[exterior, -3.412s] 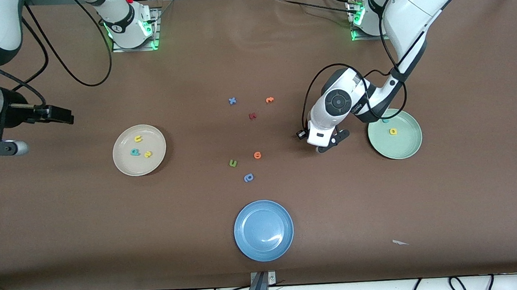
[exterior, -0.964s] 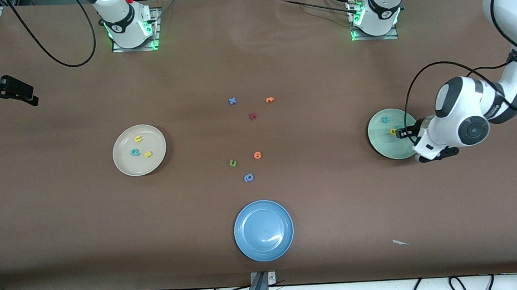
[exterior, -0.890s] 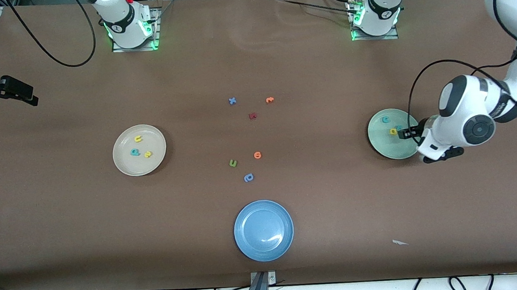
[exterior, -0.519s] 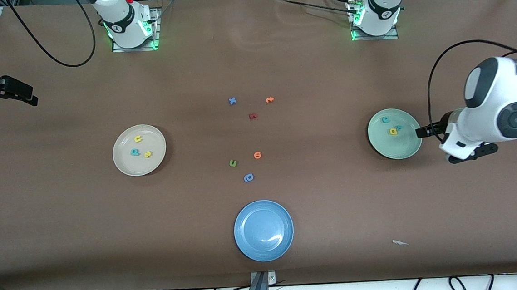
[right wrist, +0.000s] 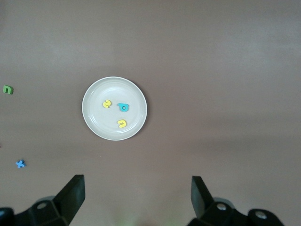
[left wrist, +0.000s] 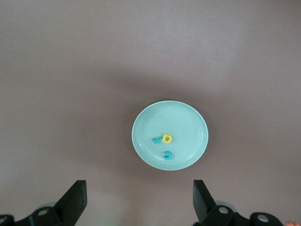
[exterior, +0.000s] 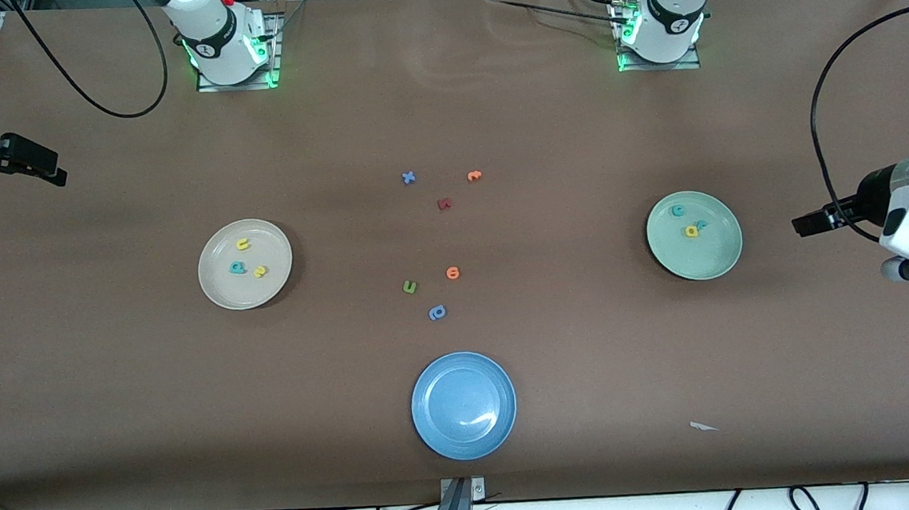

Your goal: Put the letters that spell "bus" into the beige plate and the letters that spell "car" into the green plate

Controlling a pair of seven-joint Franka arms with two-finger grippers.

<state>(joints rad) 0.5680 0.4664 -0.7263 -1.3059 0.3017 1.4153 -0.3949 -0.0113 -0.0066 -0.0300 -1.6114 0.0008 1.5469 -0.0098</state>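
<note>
The beige plate (exterior: 247,293) holds the yellow "u" (exterior: 242,243), teal "b" (exterior: 238,267) and yellow "s" (exterior: 260,272). The green plate (exterior: 711,257) holds the teal "c" (exterior: 679,210), yellow "a" (exterior: 691,231) and small teal "r" (exterior: 701,224). My left gripper (exterior: 808,224) is open and empty over bare table beside the green plate, toward the left arm's end. From the left wrist I look down on that plate (left wrist: 188,117), with nothing between the fingers of the gripper (left wrist: 139,207). My right gripper (exterior: 44,168) waits open and empty over the right arm's end of the table, high above the beige plate (right wrist: 94,117).
An empty blue plate (exterior: 465,430) lies near the front camera. Loose letters lie mid-table: a blue "x" (exterior: 409,177), an orange one (exterior: 474,176), a dark red one (exterior: 444,204), another orange one (exterior: 452,273), a green one (exterior: 410,288), a blue one (exterior: 437,313). A white scrap (exterior: 702,426) lies near the table's front edge.
My left gripper came from mid-table to the green plate, opened and left the teal "r" there, then drew back toward its end of the table. The right arm has drawn back a little.
</note>
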